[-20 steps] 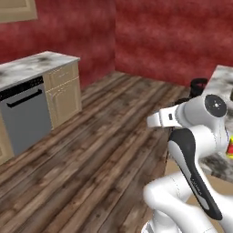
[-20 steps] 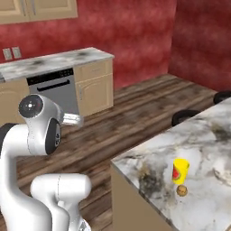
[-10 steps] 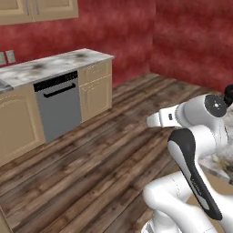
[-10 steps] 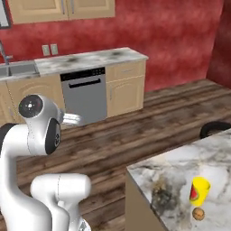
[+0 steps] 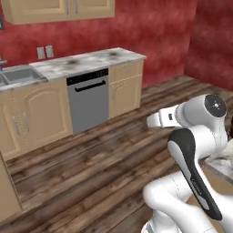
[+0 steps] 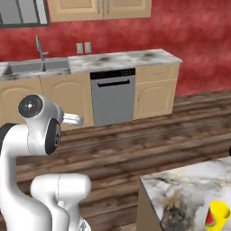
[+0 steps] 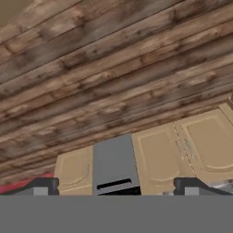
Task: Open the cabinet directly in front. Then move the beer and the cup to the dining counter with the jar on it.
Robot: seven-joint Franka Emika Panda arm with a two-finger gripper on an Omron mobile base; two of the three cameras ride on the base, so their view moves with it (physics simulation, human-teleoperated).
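Observation:
The cabinet (image 5: 68,9) hangs on the red wall above the worktop, and both tan doors (image 6: 99,8) are shut. A yellow cup (image 6: 218,215) with a red mark stands on the marble dining counter (image 6: 180,189) at the lower right. The beer and the jar are out of view. My gripper (image 7: 117,186) is open, its two fingertips (image 7: 43,185) wide apart with nothing between them. It points down over the wood floor toward the low cabinets. The arm is folded close above the base, far from both the cabinet and the cup.
A grey dishwasher (image 5: 88,102) sits between low tan cabinets (image 6: 153,92) under a marble worktop (image 5: 91,59). A sink (image 6: 36,67) with a tap lies to its left. Wood floor (image 5: 91,159) stretches between the base and the wall units.
The whole picture has shifted: the base has turned, so the wall units and dishwasher slid rightward toward the middle and the dining counter slid to the edge. The arm's pose is unchanged, the gripper still open.

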